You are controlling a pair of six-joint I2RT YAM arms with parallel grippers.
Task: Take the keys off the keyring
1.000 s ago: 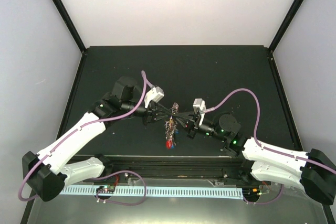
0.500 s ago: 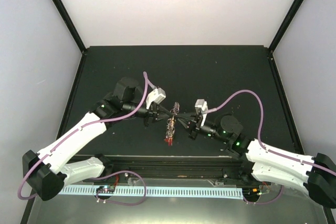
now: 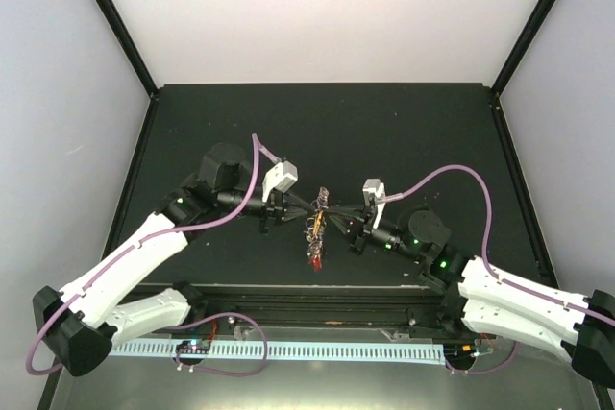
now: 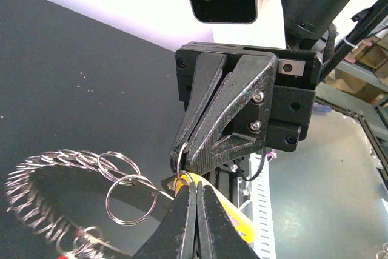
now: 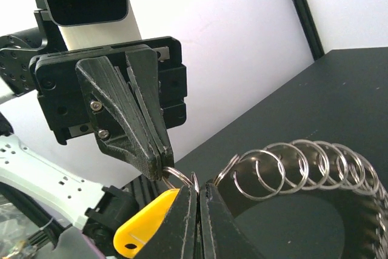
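Observation:
Both grippers meet tip to tip above the middle of the black table [image 3: 404, 132]. My left gripper [image 3: 309, 206] [image 4: 197, 189] is shut, and a thin silvery keyring [image 5: 176, 177] [image 4: 180, 156] sticks out of its tips [image 5: 159, 168]. My right gripper [image 3: 332, 219] [image 5: 199, 189] is shut on the ring next to it, its fingers [image 4: 212, 119] facing the left wrist camera. A yellow plastic tag [image 5: 145, 222] [image 4: 236, 219] hangs below the pinch. The keys [image 3: 313, 237] dangle under the grippers as a small bunch with a red piece at the bottom. A row of linked small rings [image 5: 303, 162] [image 4: 91, 162] curves away.
Black posts [image 3: 115, 21] [image 3: 538, 16] and pale walls frame the table. A white slotted rail [image 3: 317, 350] runs along the near edge between the arm bases. Purple cables [image 3: 452, 175] loop over both arms.
My left gripper has closed on the ring. Both wrists shifted slightly, and the hanging bunch swung a little to the right.

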